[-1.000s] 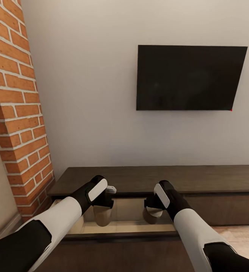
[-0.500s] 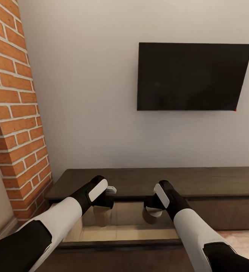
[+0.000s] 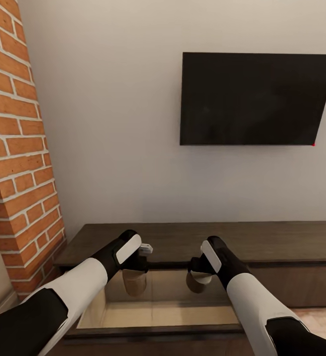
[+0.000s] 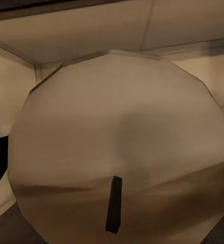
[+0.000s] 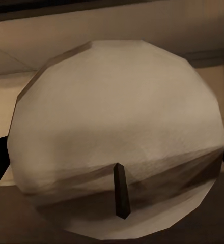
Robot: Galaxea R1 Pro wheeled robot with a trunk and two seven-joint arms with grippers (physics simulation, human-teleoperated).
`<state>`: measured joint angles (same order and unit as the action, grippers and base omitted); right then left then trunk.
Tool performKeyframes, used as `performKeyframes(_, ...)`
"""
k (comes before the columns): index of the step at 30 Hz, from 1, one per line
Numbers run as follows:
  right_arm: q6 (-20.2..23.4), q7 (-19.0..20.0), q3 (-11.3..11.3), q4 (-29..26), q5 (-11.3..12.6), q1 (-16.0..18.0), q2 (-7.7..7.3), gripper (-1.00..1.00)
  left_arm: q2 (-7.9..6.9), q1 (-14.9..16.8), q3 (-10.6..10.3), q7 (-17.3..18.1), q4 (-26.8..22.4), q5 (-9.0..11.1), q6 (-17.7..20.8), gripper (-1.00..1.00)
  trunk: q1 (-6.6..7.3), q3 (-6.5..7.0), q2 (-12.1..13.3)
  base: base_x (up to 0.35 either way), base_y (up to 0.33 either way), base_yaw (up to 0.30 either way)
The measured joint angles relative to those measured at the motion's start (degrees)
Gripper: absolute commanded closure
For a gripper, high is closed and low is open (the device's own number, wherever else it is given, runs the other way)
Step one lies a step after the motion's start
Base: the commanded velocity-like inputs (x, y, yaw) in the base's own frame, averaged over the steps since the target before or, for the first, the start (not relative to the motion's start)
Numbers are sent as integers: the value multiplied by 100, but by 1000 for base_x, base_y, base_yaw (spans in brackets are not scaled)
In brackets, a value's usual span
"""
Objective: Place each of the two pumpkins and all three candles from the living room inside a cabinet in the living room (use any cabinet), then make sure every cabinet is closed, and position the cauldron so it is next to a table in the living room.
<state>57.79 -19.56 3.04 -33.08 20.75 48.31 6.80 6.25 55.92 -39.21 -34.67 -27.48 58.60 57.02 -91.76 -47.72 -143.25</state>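
Note:
Each gripper holds one beige-grey candle above the open drawer point(image 3: 158, 312) of the low dark brown cabinet point(image 3: 261, 240). In the head view, my left gripper point(image 3: 134, 275) is shut on a candle point(image 3: 134, 284) that hangs over the drawer's left part. At the same height, my right gripper point(image 3: 198, 275) is shut on a second candle point(image 3: 196, 284) over the drawer's right part. The left wrist view looks down on its candle point(image 4: 117, 147) with its dark wick, and the pale drawer wall point(image 4: 91, 30) lies behind. The right wrist view gives the same look at the other candle point(image 5: 117, 127).
A red brick chimney point(image 3: 19, 163) stands at the left, close to the cabinet's end. A black TV point(image 3: 252, 99) hangs on the white wall above the cabinet. Light wood floor point(image 3: 321, 316) shows at the lower right. The drawer's dark front point(image 3: 153, 330) is pulled out toward me.
The whole picture has shifted: the camera has moved, so the cabinet and drawer sit lower and the chimney further left. Both arms and their candles hold the same pose.

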Motion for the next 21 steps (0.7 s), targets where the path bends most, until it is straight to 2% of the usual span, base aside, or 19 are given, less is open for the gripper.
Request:
performKeyframes(13,-6,4,81,0,7,0,-5,100,2,-4,0,-7,-41,-2,-19,100,-1,0,0,10,0,0)
performKeyframes(21,-3,14,78,0,10,-1,-9,100,2,-9,-1,-4,-49,-2,-35,100,-22,-177,-10,0,0,0)
